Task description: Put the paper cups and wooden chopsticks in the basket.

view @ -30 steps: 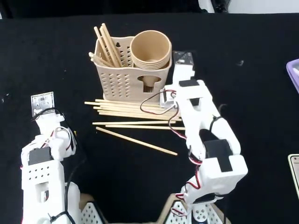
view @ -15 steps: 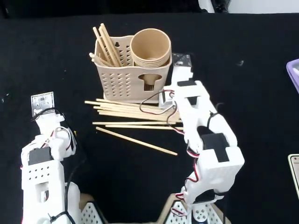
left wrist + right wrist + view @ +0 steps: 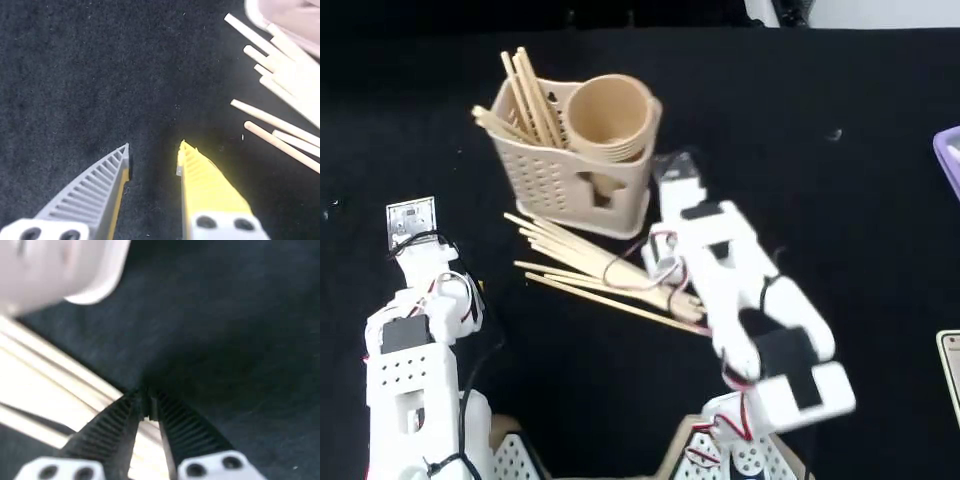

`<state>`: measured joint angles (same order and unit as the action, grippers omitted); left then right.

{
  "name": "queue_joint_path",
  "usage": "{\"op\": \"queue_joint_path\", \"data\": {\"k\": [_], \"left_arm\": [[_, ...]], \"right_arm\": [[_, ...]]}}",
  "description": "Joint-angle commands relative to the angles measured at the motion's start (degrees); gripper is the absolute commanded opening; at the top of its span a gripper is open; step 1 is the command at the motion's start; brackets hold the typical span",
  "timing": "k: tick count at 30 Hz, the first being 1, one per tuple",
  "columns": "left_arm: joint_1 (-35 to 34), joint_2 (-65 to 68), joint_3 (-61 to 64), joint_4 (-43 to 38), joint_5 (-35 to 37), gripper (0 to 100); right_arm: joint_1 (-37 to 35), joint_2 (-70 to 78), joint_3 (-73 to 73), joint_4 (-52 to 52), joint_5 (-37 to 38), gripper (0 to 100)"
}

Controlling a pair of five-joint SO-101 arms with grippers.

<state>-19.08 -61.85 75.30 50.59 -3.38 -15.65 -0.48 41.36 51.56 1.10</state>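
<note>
Left gripper (image 3: 152,150): released, fingers apart, low over the bare black bench (image 3: 75,70), with loose stick ends nearby.
Basket (image 3: 560,182): stood on the bench, behind the loose sticks.
Sticks in basket (image 3: 525,85): leaned upright in its left part.
Cups (image 3: 610,112): stacked in its right part.
Loose chopsticks (image 3: 560,245): fanned flat in front of the basket.
Right gripper (image 3: 146,402): clenched, tips together over the loose chopsticks, near a basket corner; whether it pinched one could not be told.

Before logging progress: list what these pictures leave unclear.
High view: ends of the loose wooden chopsticks, hidden under the white right arm.
High view: count of tan paper cups in the beige slotted plastic basket, nested too tightly.
Right wrist view: whether the right hand grips a stick, blurred.
</note>
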Motion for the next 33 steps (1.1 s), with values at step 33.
{"op": "queue_joint_path", "data": {"k": [33], "left_arm": [[-3.1,45.3,-51.6,-6.2,17.1,9]], "right_arm": [[10.3,-23.3,6.4,-13.4,-1.3,1.0]]}}
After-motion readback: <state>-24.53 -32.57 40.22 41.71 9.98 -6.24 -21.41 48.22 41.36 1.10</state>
